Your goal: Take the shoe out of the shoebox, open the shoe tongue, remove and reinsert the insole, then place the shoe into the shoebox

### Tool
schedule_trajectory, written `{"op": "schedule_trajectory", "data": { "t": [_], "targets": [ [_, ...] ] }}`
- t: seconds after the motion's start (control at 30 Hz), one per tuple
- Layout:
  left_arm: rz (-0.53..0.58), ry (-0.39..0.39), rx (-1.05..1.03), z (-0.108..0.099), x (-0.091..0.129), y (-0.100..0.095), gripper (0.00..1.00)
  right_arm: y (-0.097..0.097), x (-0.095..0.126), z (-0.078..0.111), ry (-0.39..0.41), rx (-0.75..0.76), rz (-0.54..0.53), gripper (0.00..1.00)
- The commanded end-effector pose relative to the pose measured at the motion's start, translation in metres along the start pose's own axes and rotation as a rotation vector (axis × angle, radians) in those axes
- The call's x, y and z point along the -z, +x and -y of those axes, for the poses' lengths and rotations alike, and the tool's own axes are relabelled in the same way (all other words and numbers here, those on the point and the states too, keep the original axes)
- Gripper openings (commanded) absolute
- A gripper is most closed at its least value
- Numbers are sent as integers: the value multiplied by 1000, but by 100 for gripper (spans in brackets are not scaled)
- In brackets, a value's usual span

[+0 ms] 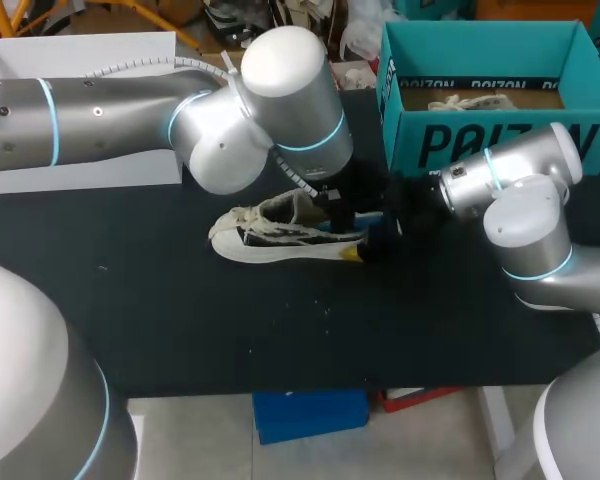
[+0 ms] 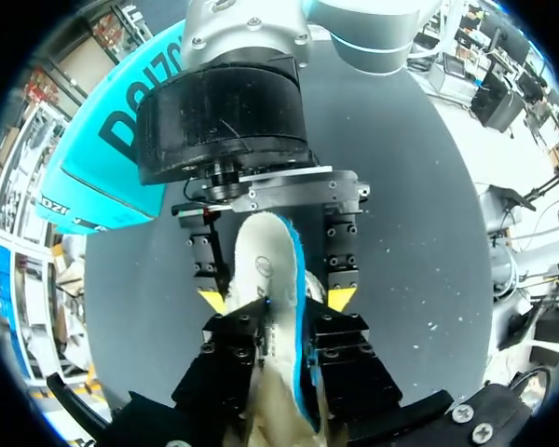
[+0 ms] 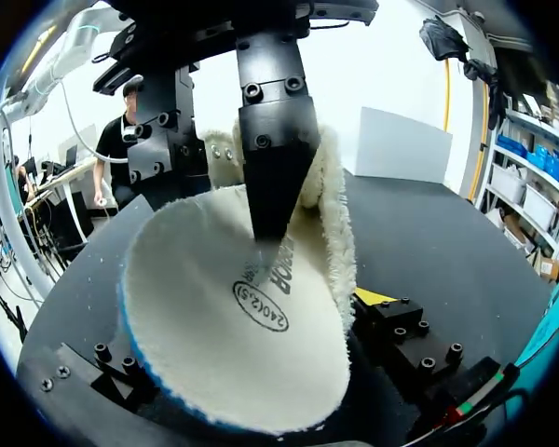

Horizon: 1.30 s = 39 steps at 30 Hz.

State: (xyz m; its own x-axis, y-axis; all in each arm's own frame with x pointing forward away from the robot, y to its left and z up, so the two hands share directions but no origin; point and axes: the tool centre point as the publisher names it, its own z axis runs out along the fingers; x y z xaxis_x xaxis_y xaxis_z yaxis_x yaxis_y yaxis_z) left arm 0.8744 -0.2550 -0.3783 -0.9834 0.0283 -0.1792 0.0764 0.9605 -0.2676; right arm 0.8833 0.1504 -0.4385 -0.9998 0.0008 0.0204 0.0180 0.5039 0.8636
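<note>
1. My left claw [image 2: 287,317] is pinching the insole [image 2: 265,261] on edge, I judge so that it can slide past the heel.
2. My right claw [image 1: 378,232] faces it with fingers spread either side of the shoe's heel, probably to steady it.
3. The shoe [image 1: 270,238] lies in the middle of the desk [image 1: 180,320], toe toward the left edge.
4. The shoebox [image 1: 480,140] stands open at the far right corner, ready for the shoe's return.

insole [image 3: 242,345]: fuzzy white cloth top, blue foam rim | shoebox [image 1: 480,130]: matt teal cardboard | table [image 1: 180,320]: matt black, lightly speckled | left arm [image 1: 100,120]: smooth, glossy silver shell
</note>
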Motion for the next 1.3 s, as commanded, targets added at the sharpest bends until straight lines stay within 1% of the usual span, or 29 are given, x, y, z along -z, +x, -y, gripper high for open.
{"op": "schedule_trajectory", "data": {
  "t": [0.03, 0.13, 0.2, 0.27, 0.33, 0.5, 0.6, 0.7, 0.87, 1.0, 1.07, 1.13, 1.17, 1.23, 1.27, 1.3],
  "targets": [
    [-1, 2, 0, -1, -5, -1, 0, 0, -1, 2, 2, -1, 0, 0],
    [0, 2, 5, -4, -1, 0, 0, 0, -1, 2, 2, -1, 0, 0],
    [-11, 17, -3, -5, 7, 3, 0, 0, -1, 2, 2, -1, 0, 0],
    [-42, 46, -19, -8, 18, 8, 0, 0, -1, 2, 2, -1, 0, 0],
    [-49, 56, -34, -11, 30, 16, 0, 0, -1, 2, 2, -1, 0, 0],
    [-127, 154, -40, -18, 62, 34, 0, 0, -1, 2, 2, -1, 0, 0],
    [-180, 242, -29, -14, 82, 41, 0, 0, -1, 2, 2, -1, 0, 0],
    [-208, 323, -22, -3, 99, 43, 0, 0, -1, 2, 2, -1, 0, 0],
    [-250, 477, 27, 20, 132, 37, 0, 0, -1, 2, 2, -1, 0, 0],
    [-289, 616, 120, 37, 161, 30, 0, 0, -1, 2, 2, -1, 0, 0],
    [-319, 711, 160, 46, 181, 26, 0, 0, -1, 2, 2, -1, 0, 0],
    [-315, 760, 197, 53, 197, 24, 0, 0, -1, 2, 2, -1, 0, 0],
    [-338, 810, 203, 57, 211, 23, 0, 0, -1, 2, 2, -1, 0, 0],
    [-338, 843, 245, 63, 229, 20, 0, 0, -1, 2, 2, -1, 0, 0],
    [-372, 874, 263, 66, 239, 18, 0, 0, -1, 2, 2, -1, 0, 0],
    [-409, 888, 298, 69, 251, 14, 0, 0, -1, 2, 2, -1, 0, 0]
  ]
}}
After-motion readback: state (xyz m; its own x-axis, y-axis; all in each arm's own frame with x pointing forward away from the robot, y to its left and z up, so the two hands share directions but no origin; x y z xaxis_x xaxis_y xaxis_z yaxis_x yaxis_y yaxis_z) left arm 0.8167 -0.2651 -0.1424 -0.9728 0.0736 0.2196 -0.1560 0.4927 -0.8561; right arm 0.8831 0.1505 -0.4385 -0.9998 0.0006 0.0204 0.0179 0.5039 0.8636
